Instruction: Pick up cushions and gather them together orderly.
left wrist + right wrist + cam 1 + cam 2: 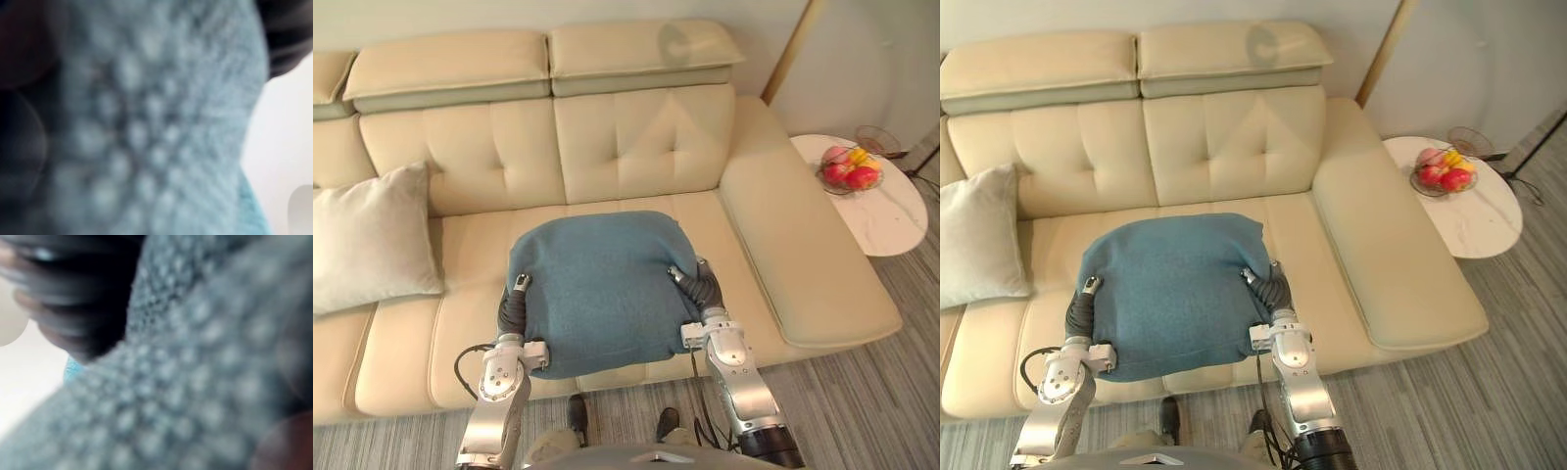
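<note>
Blue cushion (pixel 602 286) sits mostly over the right seat of the sofa (pixel 636 147), clamped between our two hands. Its near edge hangs over the front of the seat. We cannot tell whether it is lifted clear or resting on the seat.

Left hand (pixel 513 309) is against the cushion's left edge and right hand (pixel 703 290) against its right edge, both in contact. The cushion hides most of each hand and both wrist views are close-up blue fabric, so we cannot tell whether the hands curl round the edges or press flat.

Pale cushion (pixel 367 240) leans on the backrest at the left end of the sofa, well apart from the blue one, with bare seat between them. Side table (pixel 891 223) with a fruit bowl (pixel 849 168) stands off the right end, outside the work area.

Step in hand, as we judge it: pick and carry of the blue cushion, with nothing gathered yet.

The next move calls for:
- even squeeze from both sides, since the cushion is soft and will sag or slip if one side eases off
- enough lift to clear the seat before we carry it left
- putting it down just beside the pale cushion, leaning on the backrest the same way so the two line up

Risk: dragging the blue cushion into the pale one and tipping it over.
</note>
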